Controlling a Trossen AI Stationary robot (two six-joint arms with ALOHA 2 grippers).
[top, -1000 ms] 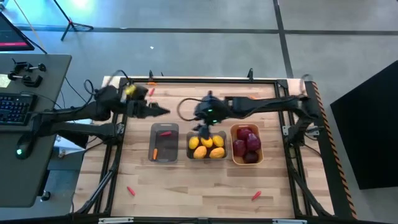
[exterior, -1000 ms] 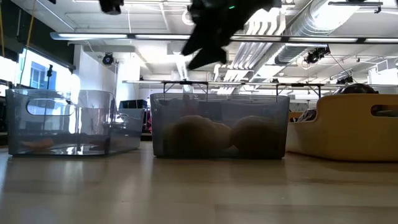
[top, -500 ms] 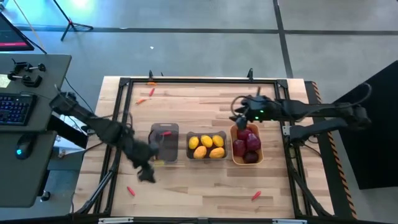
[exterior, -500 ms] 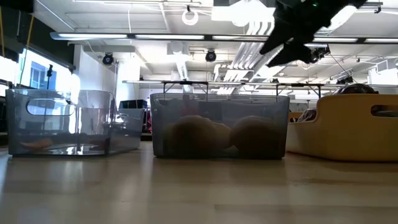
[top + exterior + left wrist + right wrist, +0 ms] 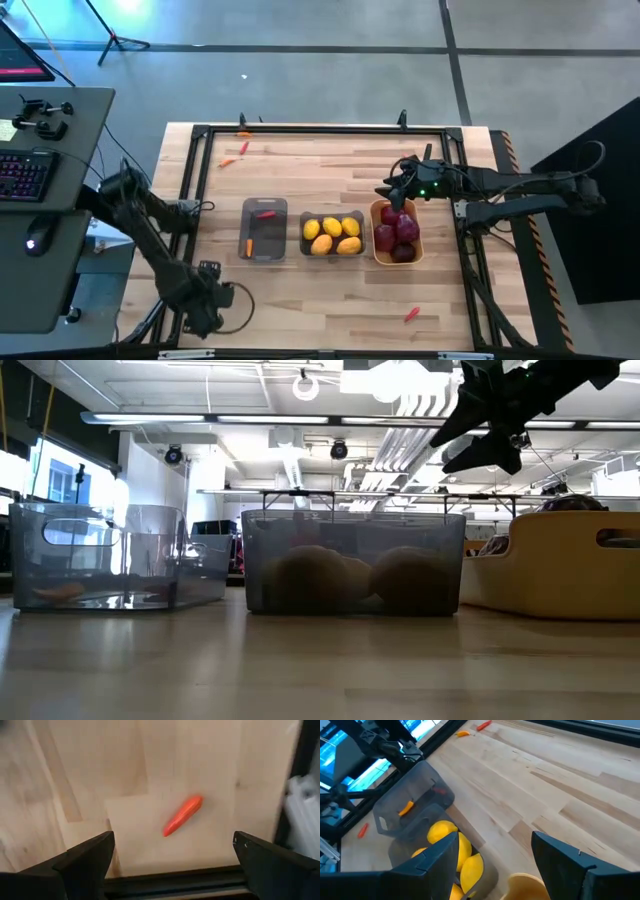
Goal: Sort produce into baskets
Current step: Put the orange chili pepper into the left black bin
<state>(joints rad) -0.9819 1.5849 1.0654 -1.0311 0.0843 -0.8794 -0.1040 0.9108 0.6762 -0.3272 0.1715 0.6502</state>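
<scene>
Left gripper [image 5: 205, 308]: at the table's near-left corner, directly above a loose red pepper [image 5: 183, 814]; fingers [image 5: 85, 855] spread wide, holding nothing.
Right gripper [image 5: 388, 190]: raised over the far rim of the orange-yellow basket [image 5: 377, 247]; fingers [image 5: 432, 857] partly open, empty.
Left grey basket [image 5: 264, 253]: holds two peppers.
Middle grey basket [image 5: 303, 241]: holds lemons [image 5: 333, 236].
Orange-yellow basket: holds dark red apples [image 5: 397, 234].
Loose peppers: two near the front edge [image 5: 411, 314], others at the table's far-left [image 5: 231, 157].
</scene>
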